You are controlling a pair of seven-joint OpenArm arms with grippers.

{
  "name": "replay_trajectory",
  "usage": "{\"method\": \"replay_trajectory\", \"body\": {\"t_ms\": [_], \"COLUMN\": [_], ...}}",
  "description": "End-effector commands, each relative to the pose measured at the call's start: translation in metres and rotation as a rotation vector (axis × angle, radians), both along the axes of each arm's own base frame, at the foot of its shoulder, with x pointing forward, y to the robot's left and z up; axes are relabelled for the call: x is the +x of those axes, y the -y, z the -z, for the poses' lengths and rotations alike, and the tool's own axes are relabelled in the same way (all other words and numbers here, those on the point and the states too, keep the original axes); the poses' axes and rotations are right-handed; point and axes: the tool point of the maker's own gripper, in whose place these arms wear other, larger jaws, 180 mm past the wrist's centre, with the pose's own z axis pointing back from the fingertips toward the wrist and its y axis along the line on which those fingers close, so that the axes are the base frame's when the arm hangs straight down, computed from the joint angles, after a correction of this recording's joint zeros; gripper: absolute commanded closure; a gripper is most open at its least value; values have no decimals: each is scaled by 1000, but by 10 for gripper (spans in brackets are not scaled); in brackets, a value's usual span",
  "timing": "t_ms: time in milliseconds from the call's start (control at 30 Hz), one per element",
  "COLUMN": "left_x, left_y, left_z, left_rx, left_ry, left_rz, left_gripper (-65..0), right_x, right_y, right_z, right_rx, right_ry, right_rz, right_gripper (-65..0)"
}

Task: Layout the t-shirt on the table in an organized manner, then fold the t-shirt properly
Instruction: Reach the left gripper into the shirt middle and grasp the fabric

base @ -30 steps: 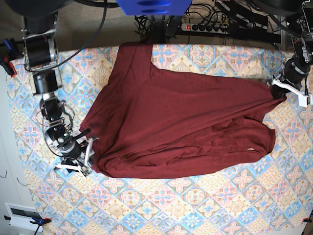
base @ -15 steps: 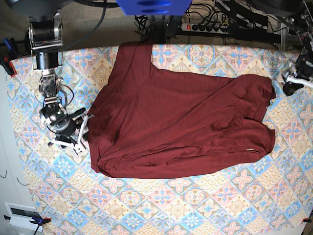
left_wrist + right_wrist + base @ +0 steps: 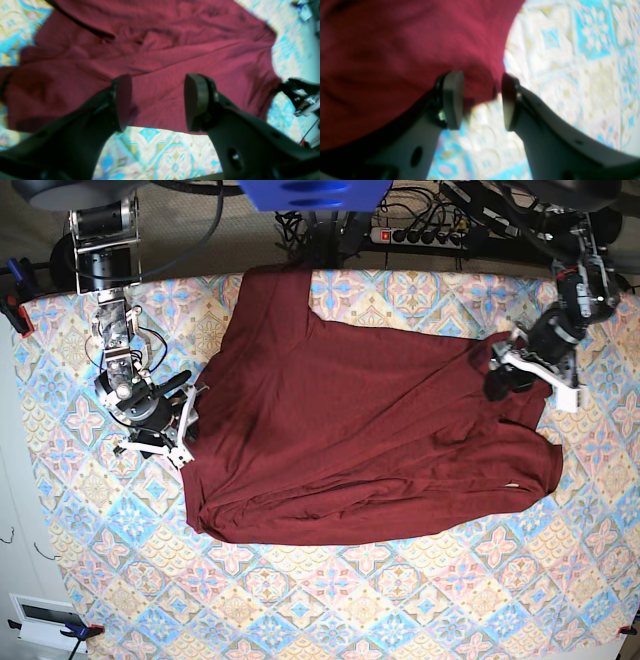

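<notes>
Maroon t-shirt point(image 3: 370, 435) lay spread on the patterned bench point(image 3: 420, 600), rumpled, one narrow part reaching to the far edge in the base view. Base view alone gave the whole outline: crumpled folds near the right side, creased lower edge.

Left gripper point(image 3: 515, 370) hung over the shirt's right end in the base view. Left wrist view showed its jaws set wide point(image 3: 157, 102), nothing between the pads point(image 3: 123, 100), shirt and a strip of bench cloth point(image 3: 160, 155) seen through the gap. Same view caught the other arm's gripper far off at the shirt's opposite edge.

Right gripper point(image 3: 182, 425) sat at the shirt's left edge in the base view; whether it touched the cloth, cannot tell there. Right wrist view, blurred, showed jaws parted point(image 3: 482, 100), straddling the shirt's edge point(image 3: 407, 50), fabric border between the pads point(image 3: 453, 100), not pinched; bench to the right of that edge.
</notes>
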Motion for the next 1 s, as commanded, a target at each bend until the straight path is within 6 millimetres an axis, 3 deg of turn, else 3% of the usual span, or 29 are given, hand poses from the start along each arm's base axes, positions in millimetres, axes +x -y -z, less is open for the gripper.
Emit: {"method": "replay_trajectory", "body": {"t_ms": [0, 167, 467, 667, 767, 967], "left_x": [8, 17, 44, 60, 66, 70], "left_y": [12, 63, 120, 140, 146, 142], "left_z": [-1, 34, 59, 67, 63, 69], "left_rx": [-12, -62, -94, -93, -90, -88], "left_ry": [19, -50, -90, -108, -96, -115], "left_rz": [21, 102, 187, 233, 251, 242], "left_gripper": [-333, -332, -332, -332, -332, -332], "right_x": [3, -11, -23, -36, -28, -6], "right_y": [5, 3, 7, 20, 24, 33], "right_z": [-9, 2, 18, 46, 52, 65], "right_rx": [-4, -2, -4, -8, -1, 25], "right_ry": [33, 1, -46, -128, -144, -192], "right_rz": [0, -3, 7, 44, 68, 131], "right_gripper": [-241, -241, -241, -236, -227, -42]}}
